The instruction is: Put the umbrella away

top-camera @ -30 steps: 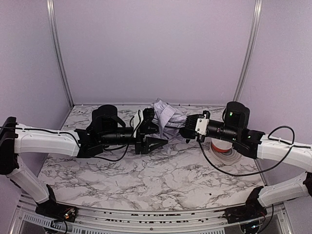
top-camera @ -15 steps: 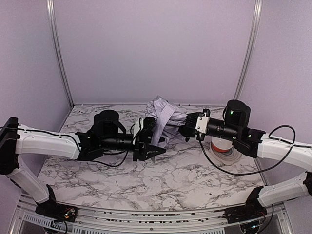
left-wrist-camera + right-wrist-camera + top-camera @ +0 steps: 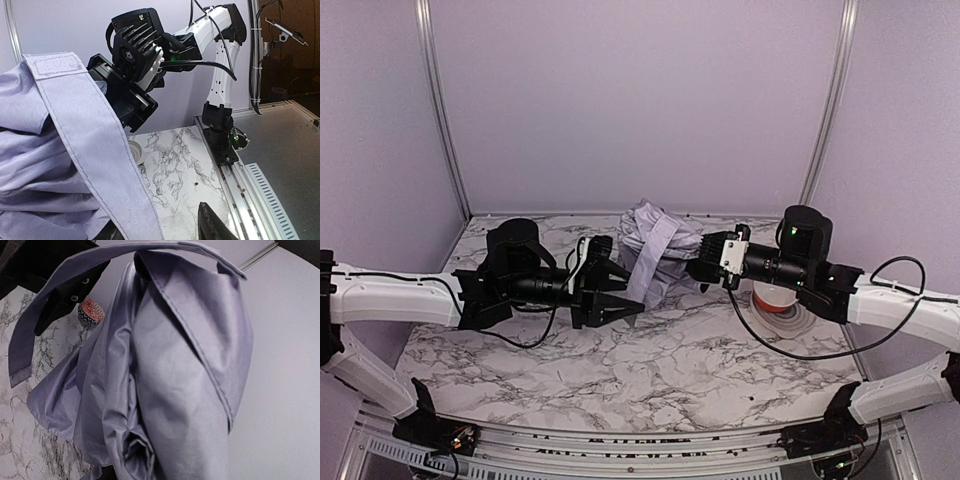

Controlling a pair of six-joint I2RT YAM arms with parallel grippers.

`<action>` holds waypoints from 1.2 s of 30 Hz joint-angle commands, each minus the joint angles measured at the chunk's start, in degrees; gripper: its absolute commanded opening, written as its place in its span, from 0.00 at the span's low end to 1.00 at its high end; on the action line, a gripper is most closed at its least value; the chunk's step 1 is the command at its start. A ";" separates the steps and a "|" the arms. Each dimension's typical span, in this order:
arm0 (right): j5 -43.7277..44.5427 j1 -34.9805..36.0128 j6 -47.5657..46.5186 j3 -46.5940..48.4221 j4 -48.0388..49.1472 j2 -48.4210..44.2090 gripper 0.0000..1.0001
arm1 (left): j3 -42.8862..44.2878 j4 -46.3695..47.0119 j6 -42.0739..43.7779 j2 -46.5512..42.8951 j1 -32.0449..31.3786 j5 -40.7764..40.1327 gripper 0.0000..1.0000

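Note:
The umbrella is a crumpled pale lavender bundle held above the marble table at the back centre. Its fabric strap hangs loose from it. My right gripper is shut on the umbrella's right end. In the right wrist view the umbrella fills the frame and hides the fingers. My left gripper is open, just left of the hanging strap. In the left wrist view the strap runs diagonally across the left jaw, and my left gripper stands partly open. The shaft and handle are hidden.
An orange-and-white bowl sits on the table under the right arm, and another bowl shows in the right wrist view. Lavender walls with metal posts close in the back and sides. A metal rail runs along the near edge.
My left arm has drawn back to the left, away from the umbrella. The strap now hangs straighter. The right gripper still holds the bundle in nearly the same place.

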 commanded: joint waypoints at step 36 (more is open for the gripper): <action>-33.89 -3.79 2.87 16.82 -25.57 -5.66 0.00 | -0.20 -17.70 20.07 14.70 7.13 -12.02 0.00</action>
